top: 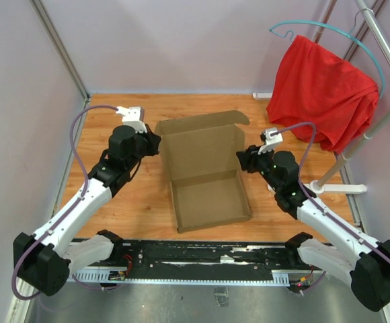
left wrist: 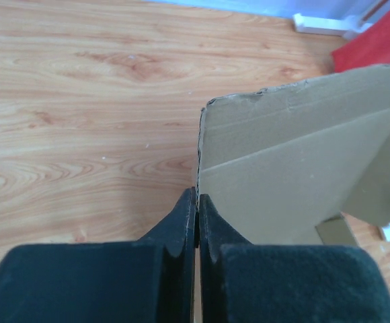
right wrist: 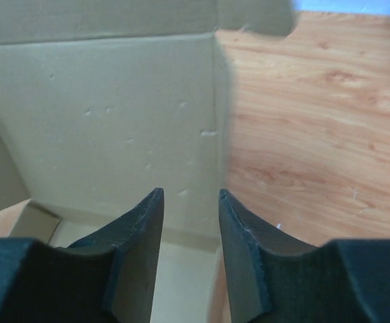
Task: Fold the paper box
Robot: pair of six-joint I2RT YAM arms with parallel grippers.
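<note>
The paper box (top: 205,175) is brown cardboard, a shallow tray at the front with its lid panel standing up at the back. My left gripper (top: 156,143) is at the panel's left edge. In the left wrist view it (left wrist: 197,195) is shut on the thin cardboard edge of the box (left wrist: 302,168). My right gripper (top: 241,158) is at the panel's right edge. In the right wrist view it (right wrist: 188,194) is open, and the box panel (right wrist: 101,121) stands just ahead, its right edge lining up with the right finger.
A red cloth (top: 323,91) hangs on a teal hanger (top: 329,28) from a white rack (top: 383,47) at the back right. The rack's white foot (top: 336,188) lies right of the right arm. A black rail (top: 202,259) runs along the near edge. Walls close the left and back.
</note>
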